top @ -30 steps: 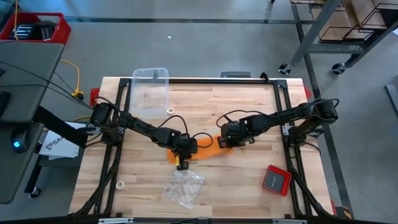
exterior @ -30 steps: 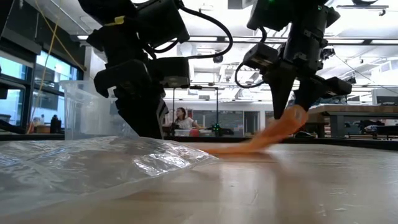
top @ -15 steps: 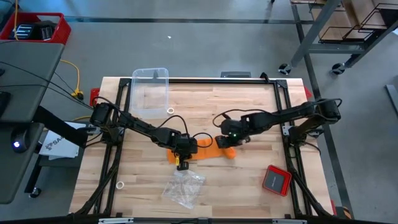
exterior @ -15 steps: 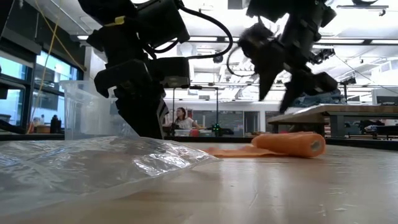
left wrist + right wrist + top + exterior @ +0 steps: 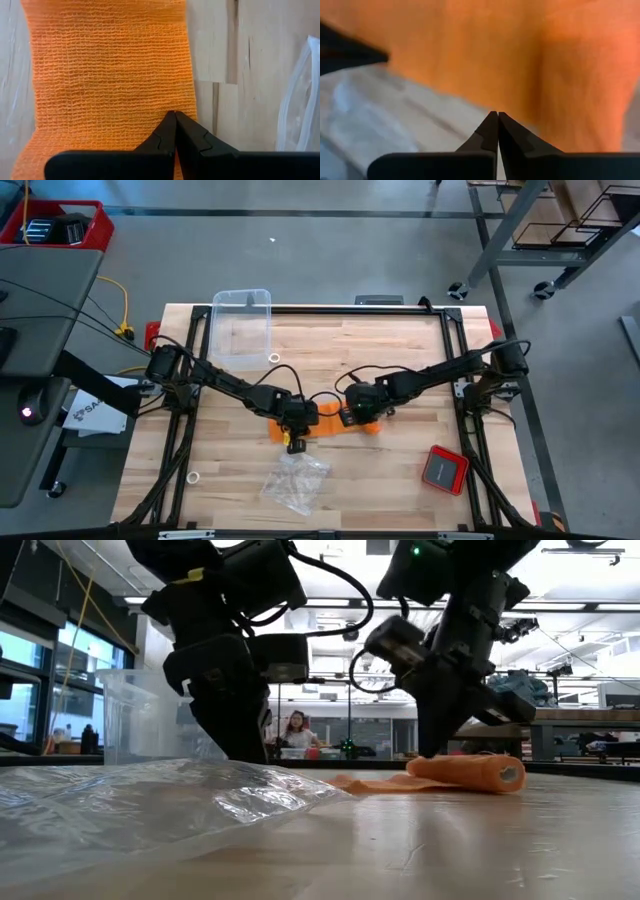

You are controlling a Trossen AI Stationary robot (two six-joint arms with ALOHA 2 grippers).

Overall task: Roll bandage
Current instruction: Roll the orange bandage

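While bandage point(image 5: 330, 423) lies flat, both closed empty claws press it: left claw point(image 5: 293, 430), right claw point(image 5: 352, 415).

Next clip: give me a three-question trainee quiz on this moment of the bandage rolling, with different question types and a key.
1. True or false: the left gripper is shut, its tips over the flat part of the bandage.
2. Multiple choice: in the low view, the rolled end of the bandage is
A. lifted in the air
B. lying on the table
C. inside the plastic bag
3. Fill in: in the high view, the red device lies nearest the ___ arm.

Key: 1 true; 2 B; 3 right. The right gripper is also shut, close by the roll.
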